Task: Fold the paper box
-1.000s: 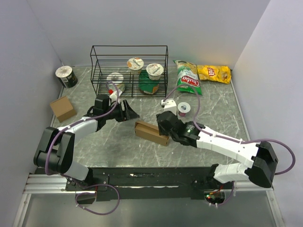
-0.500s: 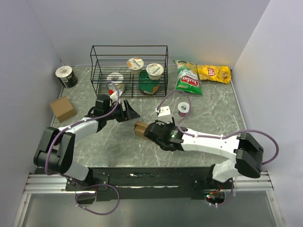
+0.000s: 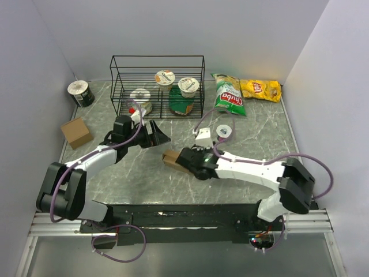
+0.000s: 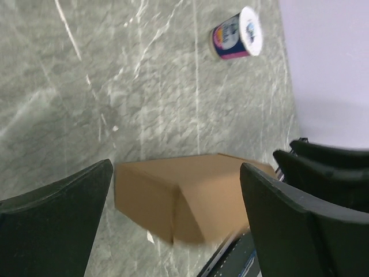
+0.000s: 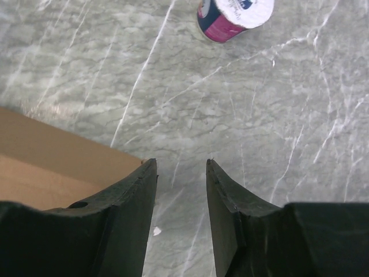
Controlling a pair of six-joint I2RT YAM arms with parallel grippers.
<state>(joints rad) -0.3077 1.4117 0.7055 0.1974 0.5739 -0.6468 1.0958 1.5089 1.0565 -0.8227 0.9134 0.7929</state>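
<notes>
The paper box (image 3: 172, 158) is a brown oblong carton lying on the marble table in front of the rack. My right gripper (image 3: 190, 164) sits over its right end and hides that part. In the right wrist view the right gripper (image 5: 181, 163) is open with a narrow gap holding nothing, and the box (image 5: 52, 167) lies against the outside of its left finger. My left gripper (image 3: 157, 136) is open, a little beyond and left of the box. In the left wrist view the left gripper (image 4: 177, 168) is wide open, and the box (image 4: 190, 196) lies beyond it, untouched.
A smaller squarish cardboard box (image 3: 76, 132) sits at the far left. A black wire rack (image 3: 157, 86) with yogurt cups stands at the back. A small cup (image 3: 222, 132) stands right of the grippers. Two chip bags (image 3: 228, 94) and a can (image 3: 81, 93) lie at the back.
My right arm has swung left and come down over the box's right end, covering most of it. The box has shifted slightly left. The left arm has barely moved.
</notes>
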